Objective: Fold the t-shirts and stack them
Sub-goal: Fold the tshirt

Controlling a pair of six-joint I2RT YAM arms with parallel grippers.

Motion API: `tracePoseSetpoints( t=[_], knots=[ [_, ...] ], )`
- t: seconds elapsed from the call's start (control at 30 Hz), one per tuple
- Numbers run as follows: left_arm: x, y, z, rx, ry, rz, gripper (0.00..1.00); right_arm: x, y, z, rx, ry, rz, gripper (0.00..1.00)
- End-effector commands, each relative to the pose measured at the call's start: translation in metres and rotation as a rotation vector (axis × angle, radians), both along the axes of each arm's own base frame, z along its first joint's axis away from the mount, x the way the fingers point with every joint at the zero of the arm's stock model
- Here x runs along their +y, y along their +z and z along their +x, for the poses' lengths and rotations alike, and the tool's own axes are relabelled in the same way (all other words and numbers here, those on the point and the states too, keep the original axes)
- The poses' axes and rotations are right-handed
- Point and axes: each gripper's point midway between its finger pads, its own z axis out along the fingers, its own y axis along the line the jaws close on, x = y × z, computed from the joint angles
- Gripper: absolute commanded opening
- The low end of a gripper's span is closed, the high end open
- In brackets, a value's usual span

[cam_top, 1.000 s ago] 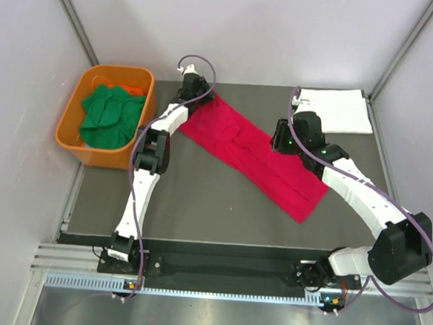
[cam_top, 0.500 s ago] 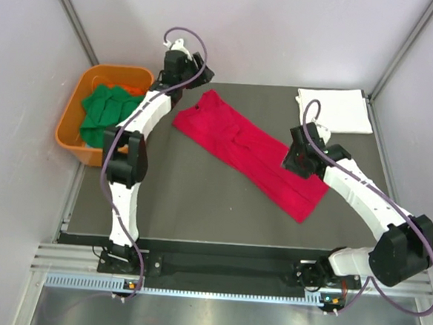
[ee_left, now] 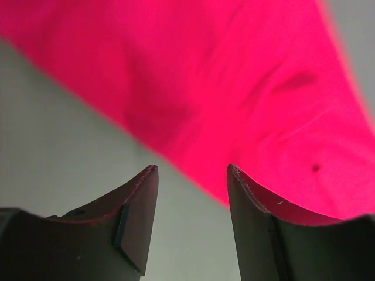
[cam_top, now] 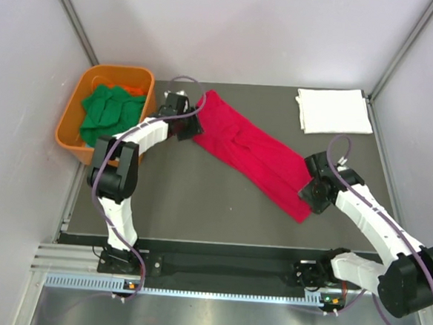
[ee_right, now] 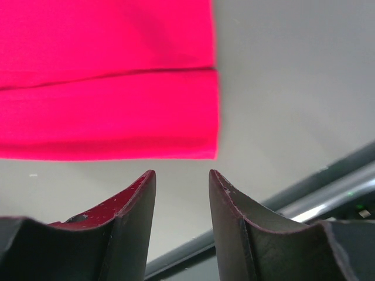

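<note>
Left gripper (ee_left: 190,170) has its jaws apart with nothing between them. It is low beside the upper-left end of the red t-shirt (cam_top: 250,154). One second ago it was on that end, then it rose away toward the back and came down again. Right gripper (ee_right: 181,172) is also released and empty. It has moved from the middle of the shirt to the hem at the lower right. The shirt lies on the desk (cam_top: 199,198) as a long diagonal strip. I judge the lengthwise fold is finished and the ends come next. The white t-shirt (cam_top: 333,111) lies folded at the upper right, and the green t-shirts (cam_top: 110,112) wait in the orange tub (cam_top: 144,79).
</note>
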Motion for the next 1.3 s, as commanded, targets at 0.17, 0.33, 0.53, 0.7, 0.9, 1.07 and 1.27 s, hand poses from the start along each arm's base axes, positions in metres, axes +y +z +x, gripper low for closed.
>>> tracePoseSetpoints(
  t=[0.17,0.33,0.53,0.7,0.9,1.07,1.27],
  knots=[
    [0.001,-0.004,-0.008,-0.011,0.013,0.027,0.55,-0.005,-0.036,-0.026,0.079,-0.043,0.012,0.41],
    [-0.002,-0.026,-0.006,0.027,0.018,0.024,0.54,0.002,-0.053,-0.031,0.092,-0.023,0.055,0.39],
    [0.001,-0.051,-0.001,0.059,0.032,0.056,0.54,0.000,-0.067,-0.031,0.088,-0.025,0.043,0.39],
    [0.001,-0.059,0.004,0.066,0.030,0.068,0.53,-0.006,-0.071,-0.028,0.079,-0.025,0.011,0.38],
    [0.003,-0.062,0.004,0.072,0.033,0.080,0.47,-0.005,-0.075,-0.025,0.062,-0.031,0.016,0.37],
    [0.003,-0.065,0.005,0.073,0.024,0.099,0.29,-0.011,-0.081,-0.026,0.072,-0.042,-0.016,0.32],
    [0.017,-0.068,0.006,0.099,0.037,0.189,0.00,-0.027,-0.075,-0.030,0.080,-0.046,-0.099,0.00]
  ],
)
